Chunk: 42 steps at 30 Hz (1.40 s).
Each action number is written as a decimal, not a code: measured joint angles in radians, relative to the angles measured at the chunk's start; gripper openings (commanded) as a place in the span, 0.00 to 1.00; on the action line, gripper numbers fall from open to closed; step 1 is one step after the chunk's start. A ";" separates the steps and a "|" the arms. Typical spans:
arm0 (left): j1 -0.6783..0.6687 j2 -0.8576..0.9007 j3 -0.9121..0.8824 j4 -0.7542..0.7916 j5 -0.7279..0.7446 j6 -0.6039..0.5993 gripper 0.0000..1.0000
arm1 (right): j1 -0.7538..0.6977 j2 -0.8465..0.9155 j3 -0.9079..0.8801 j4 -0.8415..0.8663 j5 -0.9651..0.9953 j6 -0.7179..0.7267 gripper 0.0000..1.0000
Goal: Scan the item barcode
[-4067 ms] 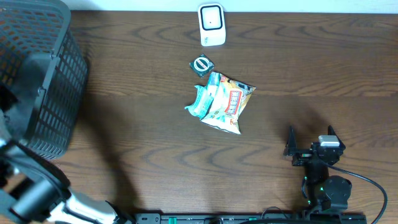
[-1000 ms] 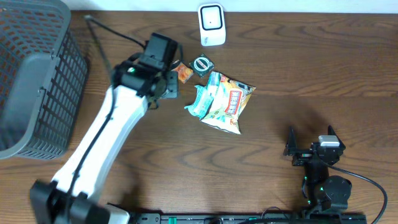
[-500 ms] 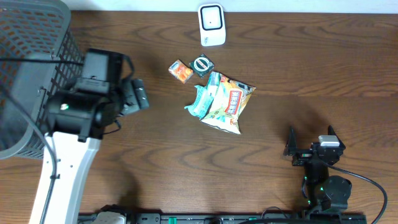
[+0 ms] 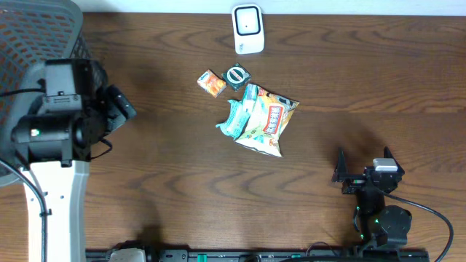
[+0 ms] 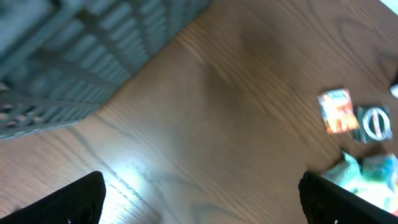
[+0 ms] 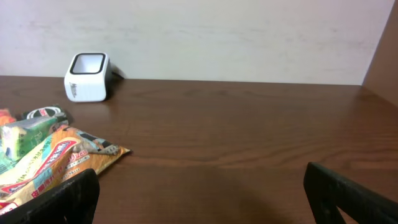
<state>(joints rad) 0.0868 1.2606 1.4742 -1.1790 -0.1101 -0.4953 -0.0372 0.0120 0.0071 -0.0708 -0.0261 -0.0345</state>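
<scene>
The white barcode scanner [image 4: 247, 29] stands at the table's far edge, and the right wrist view shows this scanner [image 6: 87, 76] at far left. A small orange packet [image 4: 212, 83] lies flat left of a round dark item [image 4: 237, 76]. In the left wrist view, both the packet [image 5: 336, 111] and the round item [image 5: 375, 124] appear blurred. My left gripper [image 4: 118, 104] hangs open and empty beside the basket, well left of the packet. My right gripper [image 4: 362, 169] rests open and empty at the front right.
A grey mesh basket [image 4: 36, 87] fills the far left corner, close to my left arm. A pile of snack bags [image 4: 262, 120] lies at mid-table below the round item. The same bags [image 6: 43, 162] show at lower left in the right wrist view.
My left gripper opened and let go of the orange packet beside the round item, then swung left towards the basket. The right arm has not moved.
</scene>
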 measured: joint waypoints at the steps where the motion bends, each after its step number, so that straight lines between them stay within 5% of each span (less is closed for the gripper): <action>1: 0.018 0.000 0.000 0.000 0.000 -0.002 0.98 | 0.000 0.000 0.000 0.000 0.000 0.000 0.99; 8: 0.103 0.000 0.000 -0.024 -0.001 -0.003 0.98 | 0.000 0.000 0.000 0.000 0.000 0.000 0.99; 42: 0.104 0.000 0.000 -0.049 0.000 -0.006 0.98 | 0.000 0.000 0.000 0.000 0.000 0.000 0.99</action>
<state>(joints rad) 0.1909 1.2606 1.4742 -1.2278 -0.1104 -0.5011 -0.0372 0.0120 0.0071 -0.0704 -0.0261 -0.0345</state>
